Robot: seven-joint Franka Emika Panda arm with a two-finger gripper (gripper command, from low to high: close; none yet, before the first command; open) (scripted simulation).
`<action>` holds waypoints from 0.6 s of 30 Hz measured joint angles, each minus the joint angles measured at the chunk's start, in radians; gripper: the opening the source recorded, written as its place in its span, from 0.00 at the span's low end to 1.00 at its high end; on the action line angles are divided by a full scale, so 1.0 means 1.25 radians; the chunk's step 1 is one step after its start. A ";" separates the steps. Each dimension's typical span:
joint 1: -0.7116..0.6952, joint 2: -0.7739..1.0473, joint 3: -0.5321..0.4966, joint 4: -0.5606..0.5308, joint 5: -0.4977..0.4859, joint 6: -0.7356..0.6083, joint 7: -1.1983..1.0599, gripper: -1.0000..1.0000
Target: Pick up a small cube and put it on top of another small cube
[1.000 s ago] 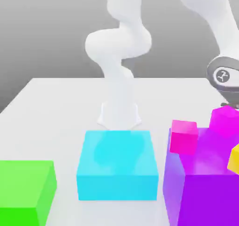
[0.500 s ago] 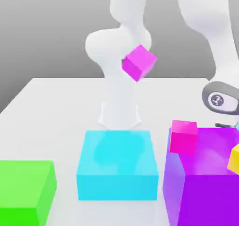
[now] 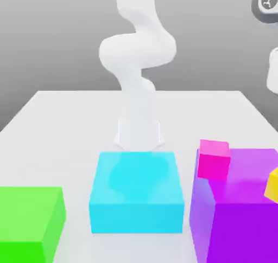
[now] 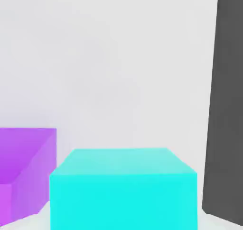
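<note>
**Cyan cube pinched!**

Held in the claw [image 4: 124, 219] per the hand view: small cyan cube [image 4: 123, 200]. Over in the exterior view, spotted a pink cube [image 3: 213, 160] atop the purple block [image 3: 244, 229], plus a yellow cube [image 3: 273, 186] at the right edge.

the wide block [image 3: 136, 191] is cyan, the tall block [image 3: 247, 229] purple, the low block [image 3: 24, 216] green.

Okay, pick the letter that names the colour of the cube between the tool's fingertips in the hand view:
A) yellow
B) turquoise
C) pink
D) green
B: the hand view shows a turquoise cube between the two pale fingertips of the tool.
</note>
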 joint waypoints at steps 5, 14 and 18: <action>0.001 -0.068 -0.065 0.022 0.014 -0.081 -0.160 0.00; -0.023 -0.093 -0.193 0.058 -0.006 -0.186 -0.435 0.00; -0.044 -0.067 -0.243 0.070 -0.032 -0.215 -0.552 0.00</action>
